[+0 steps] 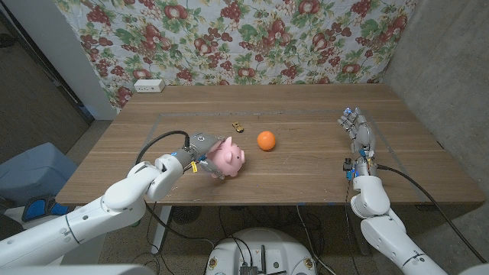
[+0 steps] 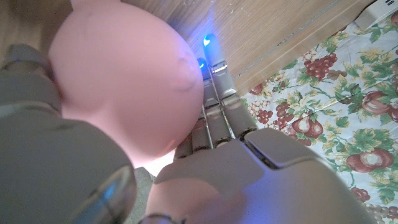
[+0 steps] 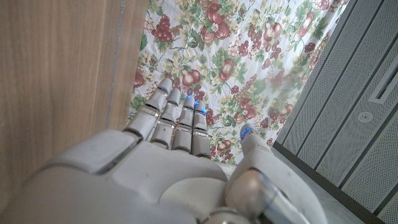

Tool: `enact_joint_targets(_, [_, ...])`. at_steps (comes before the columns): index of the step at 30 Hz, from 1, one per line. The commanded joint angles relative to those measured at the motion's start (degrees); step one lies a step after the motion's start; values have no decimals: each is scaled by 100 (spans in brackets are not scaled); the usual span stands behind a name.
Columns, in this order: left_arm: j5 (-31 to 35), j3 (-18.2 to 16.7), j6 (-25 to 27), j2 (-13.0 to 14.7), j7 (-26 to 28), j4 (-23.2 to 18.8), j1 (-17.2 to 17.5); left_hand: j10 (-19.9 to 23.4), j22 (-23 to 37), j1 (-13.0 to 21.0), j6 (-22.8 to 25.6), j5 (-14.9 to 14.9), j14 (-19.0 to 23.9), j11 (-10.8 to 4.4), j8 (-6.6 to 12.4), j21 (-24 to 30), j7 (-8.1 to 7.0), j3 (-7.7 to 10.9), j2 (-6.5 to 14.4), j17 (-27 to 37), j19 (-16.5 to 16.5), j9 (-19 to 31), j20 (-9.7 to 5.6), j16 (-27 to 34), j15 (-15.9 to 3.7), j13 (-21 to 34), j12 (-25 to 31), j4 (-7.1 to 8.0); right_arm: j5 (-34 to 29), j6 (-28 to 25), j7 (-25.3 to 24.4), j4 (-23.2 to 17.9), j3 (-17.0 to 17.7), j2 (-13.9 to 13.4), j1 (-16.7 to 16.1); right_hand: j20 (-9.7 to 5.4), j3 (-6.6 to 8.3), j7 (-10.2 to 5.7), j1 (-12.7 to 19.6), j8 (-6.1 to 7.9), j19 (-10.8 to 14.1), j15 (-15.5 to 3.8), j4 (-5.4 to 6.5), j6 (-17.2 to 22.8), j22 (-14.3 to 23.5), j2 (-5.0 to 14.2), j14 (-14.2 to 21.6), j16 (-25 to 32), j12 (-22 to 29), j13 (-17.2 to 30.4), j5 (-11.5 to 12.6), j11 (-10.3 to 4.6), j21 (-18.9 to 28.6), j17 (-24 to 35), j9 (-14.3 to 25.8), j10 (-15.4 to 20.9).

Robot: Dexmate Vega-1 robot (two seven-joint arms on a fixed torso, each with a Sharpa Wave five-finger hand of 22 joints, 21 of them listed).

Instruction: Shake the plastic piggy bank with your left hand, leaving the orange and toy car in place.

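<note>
The left robot hand (image 1: 200, 153) is gripping the pig (image 1: 228, 160); the right robot hand (image 1: 357, 131) is waiting with fingers apart. Shaking should be staying short, well away from the orange (image 1: 265, 140) and car (image 1: 239, 124).

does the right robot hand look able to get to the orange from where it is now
Probably yes. The right robot hand holds nothing, fingers straight, near the table's right side, and bare wood lies between it and the orange. The piggy bank, gripped by the left robot hand, sits beyond the orange, not in the path.
</note>
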Motion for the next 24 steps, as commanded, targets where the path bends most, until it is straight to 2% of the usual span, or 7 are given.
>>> enact_joint_targets(1, [-465,-228,-469,7,658,101,130,1738,22,3381,2712,38,1394,-1651,135,84,-872,234,2946,31,1,3,-655,48,-1790,48,57,-24,-69,5,-64,-64,47,22,-123,-2,54,-15,-30,22,17,11,2,53,29,-11,52,51,14,25,-1,29,28,18,8,15])
enact_joint_targets(6, [-776,-406,-688,30,1023,129,247,1797,39,3411,2737,43,1460,-1639,142,171,-866,232,2937,66,1,1,-662,74,-1788,82,71,-10,-92,6,-85,-81,55,37,-153,-5,58,-16,-35,20,18,11,-2,51,30,-12,49,50,12,28,-1,30,28,21,8,15])
enact_joint_targets(8, [-860,-521,-460,-84,1200,60,398,1813,53,3433,2763,47,1513,-1612,148,249,-852,226,2917,99,1,-2,-650,95,-1787,113,69,-5,-80,14,-65,-85,56,33,-161,-5,59,-15,-37,20,17,6,-3,51,30,-13,51,50,16,30,-1,22,27,21,8,25])
enact_joint_targets(10, [-1064,-631,-550,-82,1336,56,460,1823,61,3442,2774,50,1530,-1592,150,291,-835,222,2907,118,-9,-3,-655,101,-1787,131,68,-1,-98,18,-77,-90,60,39,-167,-3,61,-10,-40,20,18,7,-4,51,30,-13,51,50,16,31,-1,28,27,24,8,28])
enact_joint_targets(12, [-1218,-706,-659,-79,1444,83,480,1833,72,3446,2780,53,1554,-1539,150,337,-821,216,2902,140,-23,-5,-661,112,-1786,151,67,7,-87,11,-84,-104,64,50,-172,-7,62,-10,-42,20,18,3,-6,52,30,-13,54,52,13,33,-1,24,27,26,8,20])
enact_joint_targets(24, [-1699,-924,-856,-319,2022,218,597,1831,114,3480,2793,68,1600,-1542,145,504,-783,206,2886,225,-100,-8,-651,135,-1783,226,45,16,-58,-50,-31,-119,51,32,-149,-2,70,-10,-50,20,21,10,-13,54,30,-14,55,51,9,35,-1,43,26,30,8,20])
